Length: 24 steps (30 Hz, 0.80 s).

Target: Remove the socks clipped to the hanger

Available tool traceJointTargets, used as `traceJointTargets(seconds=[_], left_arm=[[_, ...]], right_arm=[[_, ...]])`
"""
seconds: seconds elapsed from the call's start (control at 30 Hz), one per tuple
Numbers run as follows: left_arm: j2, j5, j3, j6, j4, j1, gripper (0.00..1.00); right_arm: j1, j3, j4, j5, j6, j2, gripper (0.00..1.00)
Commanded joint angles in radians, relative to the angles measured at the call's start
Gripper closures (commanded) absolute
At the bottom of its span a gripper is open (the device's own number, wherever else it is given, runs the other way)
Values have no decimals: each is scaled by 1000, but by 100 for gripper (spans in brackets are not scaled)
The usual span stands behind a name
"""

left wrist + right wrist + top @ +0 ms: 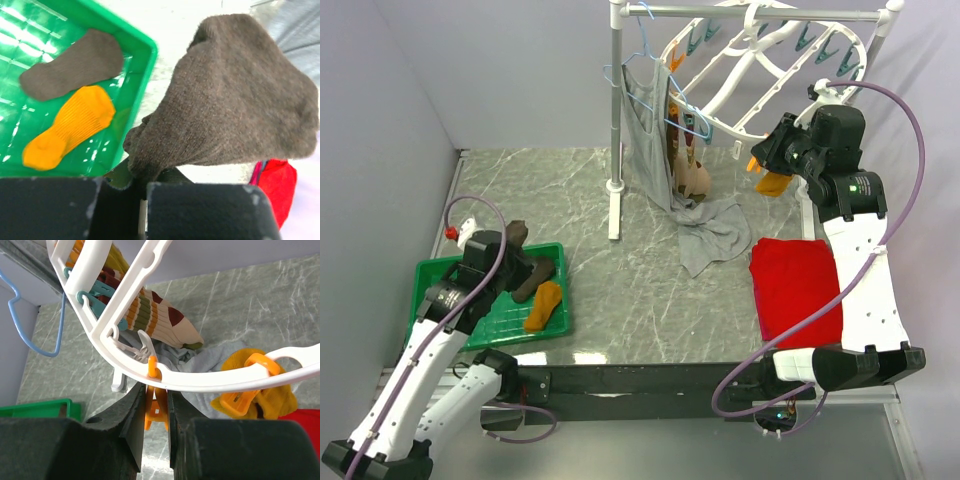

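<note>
The white round hanger (760,60) hangs from the rack at the back right. My right gripper (767,157) is at its lower rim, and its jaws (156,405) are shut on an orange clip (156,407) under the rim (210,382). A mustard sock (272,395) hangs from the neighbouring orange clip, and a striped sock (155,320) is clipped further along. My left gripper (142,185) is shut on a brown sock (235,100), held over the right edge of the green tray (142,45). In the tray lie another brown sock (75,65) and an orange sock (70,127).
A grey tank top (650,150) on a blue wire hanger (650,60) hangs beside the white rack pole (615,120), its hem trailing on the table. A red cloth (798,285) lies at front right under my right arm. The green tray (440,270) sits front left.
</note>
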Motion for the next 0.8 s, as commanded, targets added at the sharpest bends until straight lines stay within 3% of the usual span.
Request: traceJointTargets(seconds=[0.0,0.07,0.13,0.2,0.3,0.4,0.53,0.6,0.77], left_arm=[[0,10,66,70,62,3,99],[35,133,70,158,123,3,99],[75,327,44,209,195,3,99],[101,498,8,218,366,3,98],[167,723,-49,151,558,-8,93],[198,737,-52,128,624,-53,94],[189,705,-34,125,572,-59,97],[183,738,-37,128,570,-59,97],[166,820,-63,139,593,-59,95]], right_arm=[[-7,3,-5,22,-16,-20,84],[-6,-6,-8,36,-11,-25,68],[-7,-24,-6,39,-11,-28,67],[-6,-44,-5,44,-14,-33,66],[-7,-55,-8,51,-17,-36,57],[-7,-55,-17,61,-28,-39,55],[-7,-41,-34,64,-31,-37,44],[-4,-43,-29,64,-30,-43,32],[-6,-43,-37,45,-25,-39,24]])
